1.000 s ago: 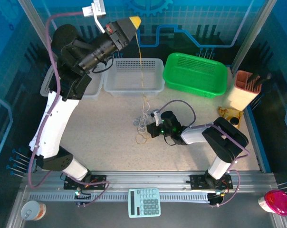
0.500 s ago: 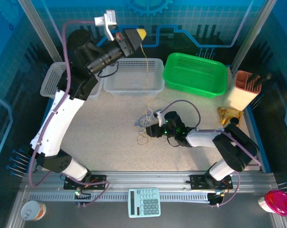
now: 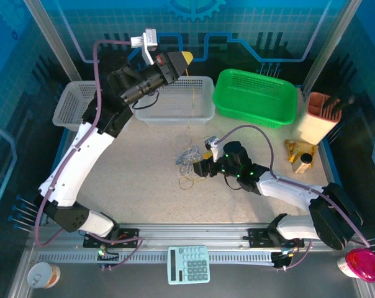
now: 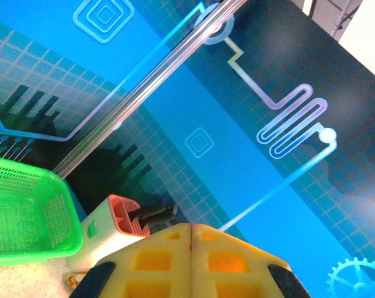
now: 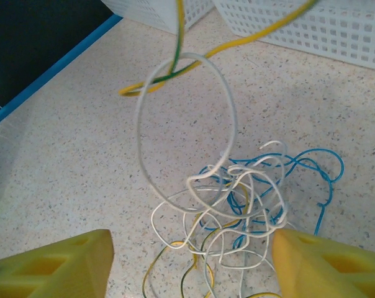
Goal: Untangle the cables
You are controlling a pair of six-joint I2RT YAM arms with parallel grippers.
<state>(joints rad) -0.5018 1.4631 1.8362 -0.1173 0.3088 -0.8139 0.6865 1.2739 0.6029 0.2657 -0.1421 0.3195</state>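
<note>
A: Top view?
B: Left gripper [image 3: 186,58] raised, clamped on a yellow cable [image 3: 189,105] hanging to the cables [image 3: 189,158] tangled on the table [image 3: 131,167]; right gripper [image 3: 200,169] just beside them.
A: Wrists?
B: Left: fingers [image 4: 156,261] pressed together. Right: jaws wide, empty, tangle ahead.

From above, the cables [image 3: 189,158] were too fine to tell strand from strand, and the yellow cable [image 3: 189,108] toward the left gripper [image 3: 186,58] was too faint to follow. In the right wrist view its upper run was blurred and cut by the top edge; the right fingers [image 5: 51,264] were cropped at the bottom. The left fingers [image 4: 156,264] were cropped likewise.
</note>
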